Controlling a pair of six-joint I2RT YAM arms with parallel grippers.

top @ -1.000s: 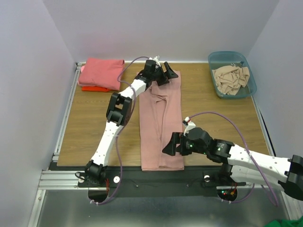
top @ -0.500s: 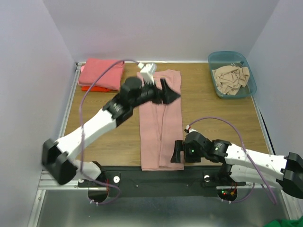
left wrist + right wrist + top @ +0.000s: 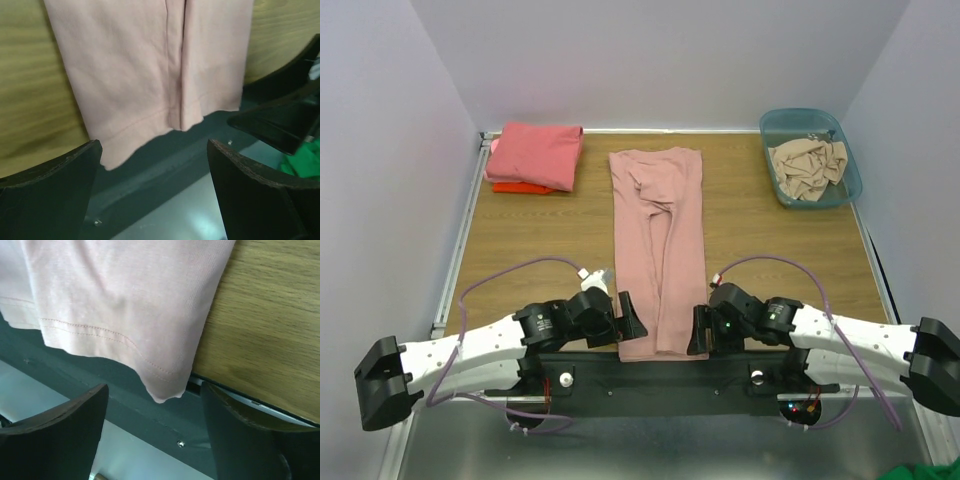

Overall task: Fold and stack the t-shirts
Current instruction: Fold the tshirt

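Note:
The large dusty pink t-shirt (image 3: pixel 658 240) lies as a long narrow strip down the middle of the table, its hem hanging over the near edge; it also shows in the left wrist view (image 3: pixel 150 65) and the right wrist view (image 3: pixel 120 295). My left gripper (image 3: pixel 628 322) is open at the hem's left corner. My right gripper (image 3: pixel 698 332) is open at the hem's right corner. Neither holds cloth. A folded coral-pink shirt (image 3: pixel 532 153) lies on an orange-red shirt (image 3: pixel 516 187) at the back left.
A teal bin (image 3: pixel 811 125) with crumpled beige cloth (image 3: pixel 807 165) stands at the back right. The black front rail (image 3: pixel 650 375) runs just below the hem. White walls close in on three sides.
My left arm has swung from the shirt's far collar end back to the near edge, beside the hem's left corner. My right gripper has shifted slightly toward the hem's right corner.

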